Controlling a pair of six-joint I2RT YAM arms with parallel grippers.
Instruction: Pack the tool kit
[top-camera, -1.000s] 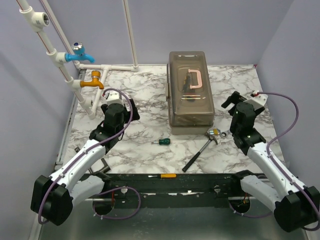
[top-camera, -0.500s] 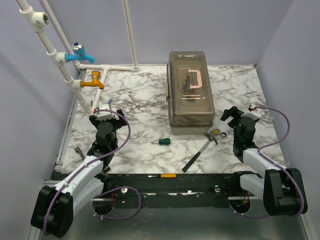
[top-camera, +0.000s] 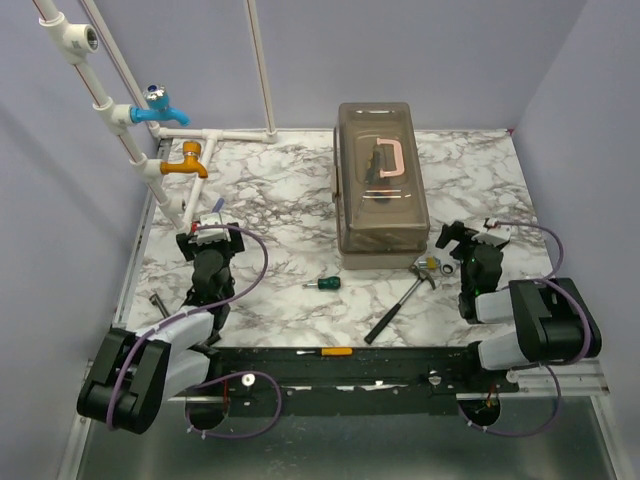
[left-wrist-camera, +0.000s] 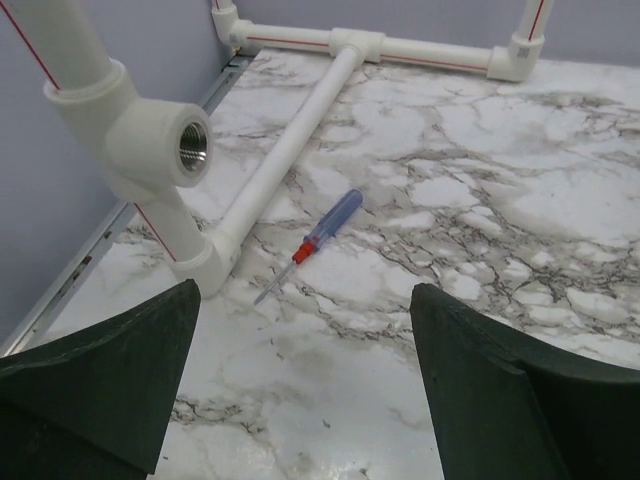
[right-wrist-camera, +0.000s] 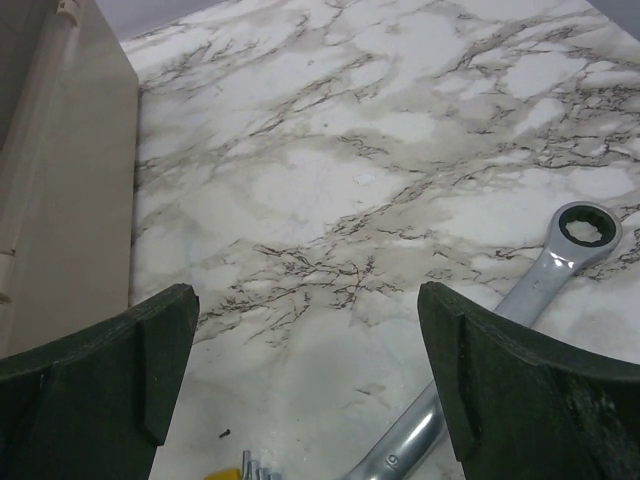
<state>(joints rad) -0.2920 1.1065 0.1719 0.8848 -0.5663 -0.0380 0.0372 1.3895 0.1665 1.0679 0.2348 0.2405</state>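
Observation:
The beige-grey toolbox (top-camera: 383, 190) stands shut at the back middle, with a smoky lid and a pink handle (top-camera: 386, 160). A hammer (top-camera: 398, 304), a green screwdriver (top-camera: 322, 284) and a wrench with hex keys (top-camera: 441, 266) lie in front of it. My left gripper (top-camera: 208, 236) is open and empty, low over the table. A blue-handled screwdriver (left-wrist-camera: 322, 232) lies ahead of the left gripper (left-wrist-camera: 305, 292). My right gripper (top-camera: 462, 242) is open and empty, and the right wrist view (right-wrist-camera: 305, 295) shows it over the wrench (right-wrist-camera: 530, 300) and the yellow hex keys (right-wrist-camera: 243, 468).
White pipes (left-wrist-camera: 290, 150) with a blue tap (top-camera: 160, 108) and an orange tap (top-camera: 186, 162) run along the left side. An orange-handled screwdriver (top-camera: 328, 351) lies on the front rail. The toolbox wall (right-wrist-camera: 60, 180) is close on the right gripper's left.
The right arm has come down lower over the table. The left gripper has moved left and nearer, the right gripper left and nearer. Both stay open and empty.

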